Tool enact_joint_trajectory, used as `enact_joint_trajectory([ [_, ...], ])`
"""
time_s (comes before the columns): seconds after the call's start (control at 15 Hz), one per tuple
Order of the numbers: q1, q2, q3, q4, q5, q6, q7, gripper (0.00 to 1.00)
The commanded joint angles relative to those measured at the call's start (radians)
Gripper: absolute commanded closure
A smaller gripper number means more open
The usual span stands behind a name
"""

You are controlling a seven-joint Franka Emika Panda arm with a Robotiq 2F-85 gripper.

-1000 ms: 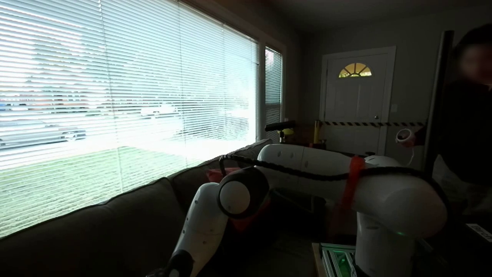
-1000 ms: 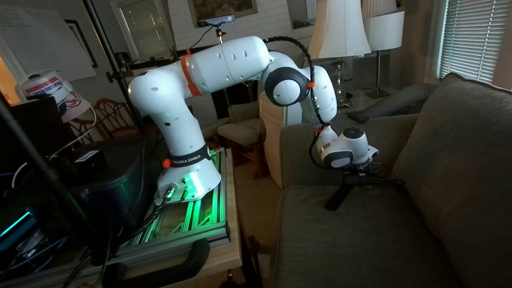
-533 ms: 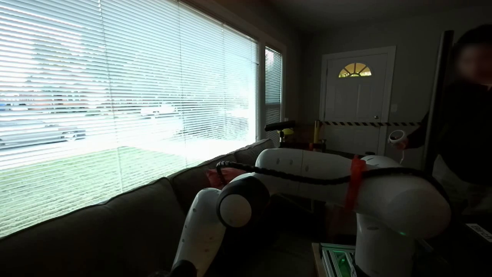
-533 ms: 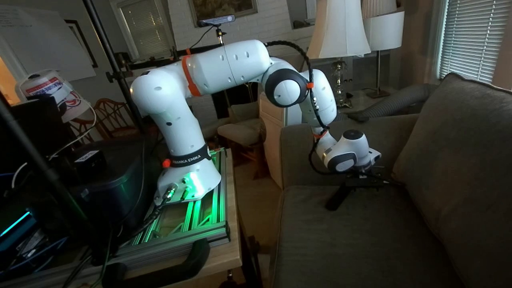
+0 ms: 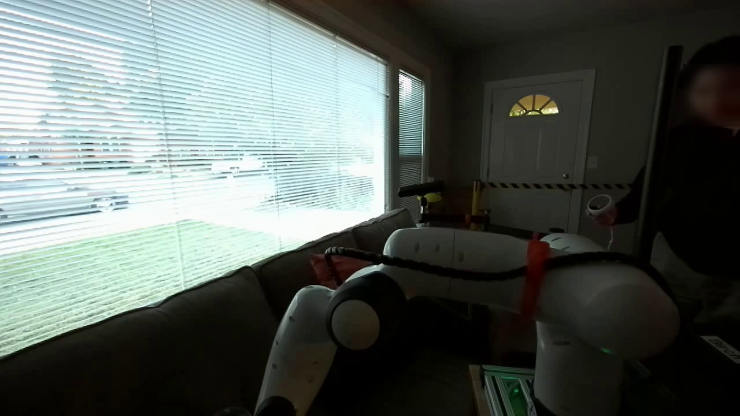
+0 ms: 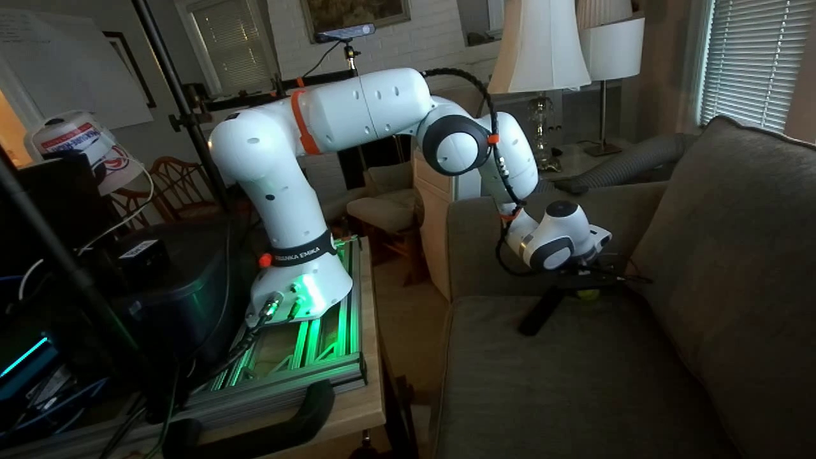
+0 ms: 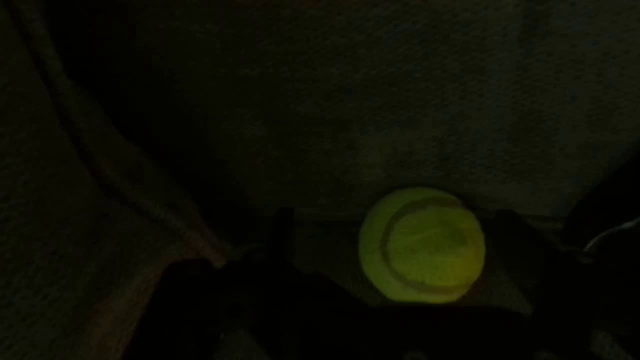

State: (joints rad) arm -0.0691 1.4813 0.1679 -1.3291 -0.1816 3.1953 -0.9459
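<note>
Standing wide, your claw (image 7: 395, 216) is framing the tennis ball (image 7: 423, 246) off-centre. You're risking lopsided contact rolling it away.

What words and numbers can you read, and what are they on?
"FRANKA EMIKA": black band around the arm, first letter unclear.
Possibly "Birch", blurred: white label.
Too blurred: red and blue print, white container.
Too small: writing on white sheet.
No readable numbers.
</note>
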Motion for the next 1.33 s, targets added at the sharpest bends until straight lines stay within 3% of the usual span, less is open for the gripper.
enact_joint_trajectory([
  [0.0, 0.002, 0.027, 0.017, 0.038, -0.058, 0.003, 0.074, 0.0],
  [0.53, -0.045, 0.004, 0.087, -0.031, -0.109, 0.018, 0.129, 0.0],
  [1.27, -0.024, 0.003, 0.018, -0.048, -0.142, 0.045, 0.14, 0.0],
])
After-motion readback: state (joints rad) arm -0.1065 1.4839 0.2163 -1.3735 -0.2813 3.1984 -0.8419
